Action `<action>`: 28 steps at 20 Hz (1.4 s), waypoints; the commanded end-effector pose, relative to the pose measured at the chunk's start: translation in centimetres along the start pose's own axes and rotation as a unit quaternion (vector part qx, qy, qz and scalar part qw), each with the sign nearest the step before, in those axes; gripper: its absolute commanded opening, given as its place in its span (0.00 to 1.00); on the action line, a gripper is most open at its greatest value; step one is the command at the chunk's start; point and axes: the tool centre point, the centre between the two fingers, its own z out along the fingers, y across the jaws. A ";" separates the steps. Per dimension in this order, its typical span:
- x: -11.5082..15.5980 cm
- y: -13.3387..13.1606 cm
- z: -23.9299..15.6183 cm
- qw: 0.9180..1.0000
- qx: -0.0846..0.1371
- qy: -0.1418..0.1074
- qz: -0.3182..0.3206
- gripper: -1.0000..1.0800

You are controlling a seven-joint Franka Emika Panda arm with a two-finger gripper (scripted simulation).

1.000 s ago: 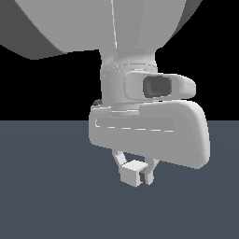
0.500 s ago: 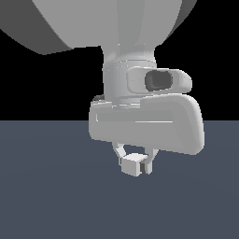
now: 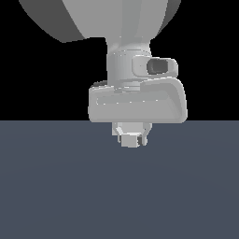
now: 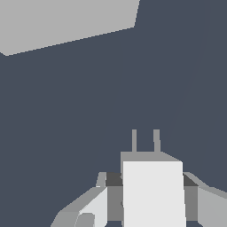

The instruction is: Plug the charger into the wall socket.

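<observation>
My gripper hangs above the dark grey floor and is shut on the charger, a small white cube between its fingers. In the wrist view the charger fills the space between the two fingers, and its two thin prongs point away from the hand. A flat pale grey plate, probably the wall socket, lies beyond and off to one side of the prongs, cut by the picture's edge. No dots show on it. It is apart from the charger. The socket is partly visible in the exterior view, behind the fingers.
The arm's wide grey hand body and upper link fill the upper half of the exterior view. Dark grey floor lies between the charger and the plate.
The gripper with the charger has risen in the exterior view and the hand has turned to face the camera more squarely. The grip on the charger is unchanged.
</observation>
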 end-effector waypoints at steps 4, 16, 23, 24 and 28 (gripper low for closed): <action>2.2 -1.6 -2.0 0.998 0.007 0.000 -0.061 0.00; 4.0 -3.5 -3.8 0.993 0.014 -0.001 -0.121 0.00; 4.1 -3.5 -3.8 0.993 0.014 -0.001 -0.121 0.00; 4.2 -3.5 -3.8 0.993 0.014 -0.001 -0.121 0.00; 4.9 -3.7 -3.7 0.993 0.014 -0.001 -0.121 0.00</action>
